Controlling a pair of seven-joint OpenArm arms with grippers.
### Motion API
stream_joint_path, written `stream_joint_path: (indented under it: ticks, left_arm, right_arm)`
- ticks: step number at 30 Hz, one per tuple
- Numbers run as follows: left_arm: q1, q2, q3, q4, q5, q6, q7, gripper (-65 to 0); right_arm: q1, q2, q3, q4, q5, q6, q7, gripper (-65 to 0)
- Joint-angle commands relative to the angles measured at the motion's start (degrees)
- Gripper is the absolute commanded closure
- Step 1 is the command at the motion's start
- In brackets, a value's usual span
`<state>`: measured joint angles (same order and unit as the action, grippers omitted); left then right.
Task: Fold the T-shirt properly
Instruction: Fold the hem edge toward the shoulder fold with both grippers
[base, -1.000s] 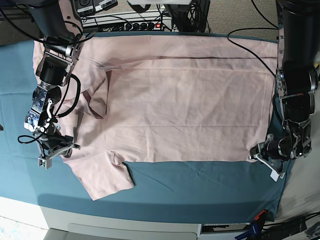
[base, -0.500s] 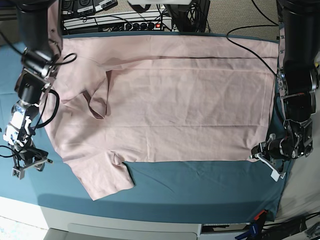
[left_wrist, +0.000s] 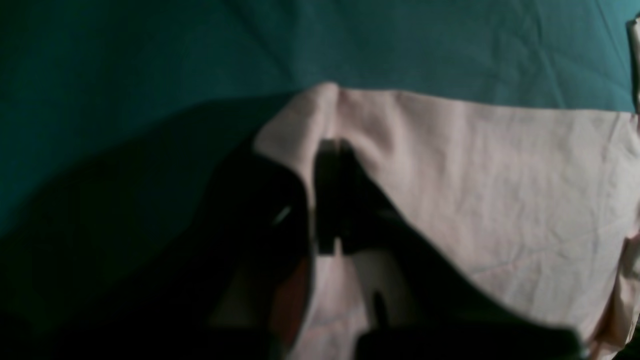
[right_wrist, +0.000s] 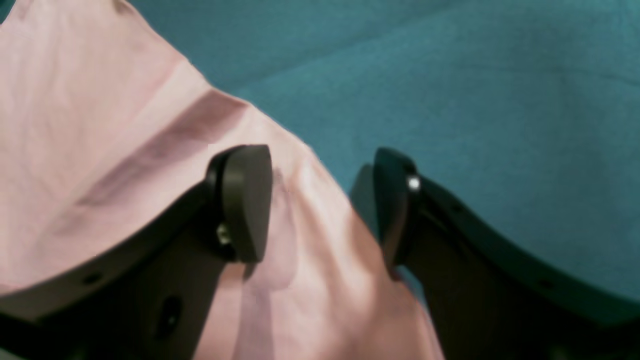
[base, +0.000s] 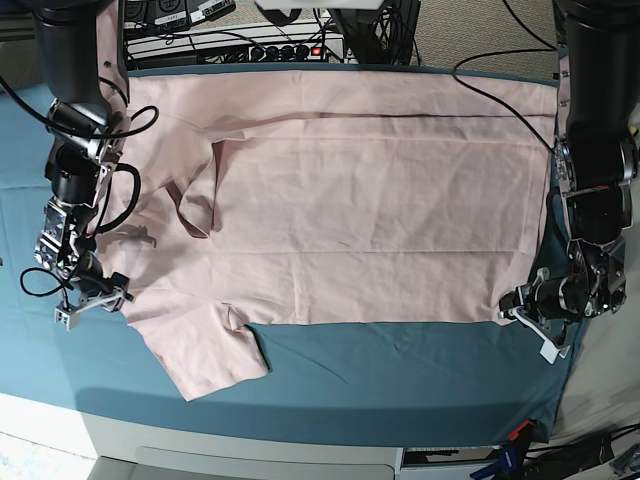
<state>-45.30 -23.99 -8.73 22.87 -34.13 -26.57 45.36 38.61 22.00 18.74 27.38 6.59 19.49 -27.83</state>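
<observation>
The pale pink T-shirt (base: 350, 200) lies spread flat, plain side up, on the teal cloth (base: 400, 370). One sleeve (base: 215, 360) sticks out at the front left. My left gripper (base: 518, 305) is at the shirt's front right corner. In the left wrist view it (left_wrist: 312, 200) is shut on a raised fold of the shirt's (left_wrist: 475, 175) edge. My right gripper (base: 90, 300) is at the shirt's left edge. In the right wrist view it (right_wrist: 320, 200) is open, with the shirt's (right_wrist: 100, 125) edge lying between its fingers (right_wrist: 245, 200).
Electronics and cables (base: 250, 40) line the table's back edge. A black cable (base: 500, 100) runs over the shirt's back right corner. The other sleeve (base: 195, 200) is folded in on the shirt. The table's white front edge (base: 250, 450) is below the cloth.
My right gripper swung out to the left off the shirt, then came back to the shirt's left edge. The left arm has not moved.
</observation>
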Motion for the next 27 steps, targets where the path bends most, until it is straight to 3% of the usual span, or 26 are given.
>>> stream_joint_path:
  ticks: [1, 10, 12, 14, 18, 22, 27]
  left_arm:
    - [-2.01, -0.76, -0.22, 0.98, -1.01, -0.46, -0.83, 0.0]
    - [-2.01, -0.76, -0.22, 0.98, -1.01, -0.46, -0.83, 0.0]
    - [-2.01, -0.79, -0.22, 0.98, -1.01, -0.46, -0.83, 0.0]
    - [-2.01, -0.79, -0.22, 0.98, -1.01, -0.46, -0.83, 0.0]
    - [-2.01, -0.81, -0.24, 0.98, -1.05, -1.75, -0.83, 0.0]
    - [-1.92, -1.40, -0.24, 1.03, -4.09, -3.63, 0.31, 0.0]
    - [-0.48, -3.82, -0.24, 3.21, -11.41, -7.23, 5.97, 0.0]
  right_arm:
    - [1.07, -0.42, 0.07, 0.42, 0.55, 1.36, -1.31, -32.7]
    - [1.07, -1.68, 0.07, 0.42, 1.97, 2.75, 0.57, -30.9]
    - [1.07, -1.46, 0.07, 0.42, 1.95, 2.78, 0.94, -18.8]
    - [1.07, -1.18, 0.07, 0.50, 1.92, 2.78, 0.70, 0.0]
    - [0.87, -0.66, 0.07, 1.62, 1.95, 4.11, 0.31, 0.0]
    - [-2.82, -0.04, 0.07, 8.52, 3.52, 12.55, -0.52, 0.0]
    - [-12.00, -0.07, 0.07, 21.79, 6.27, 13.09, -2.62, 0.0]
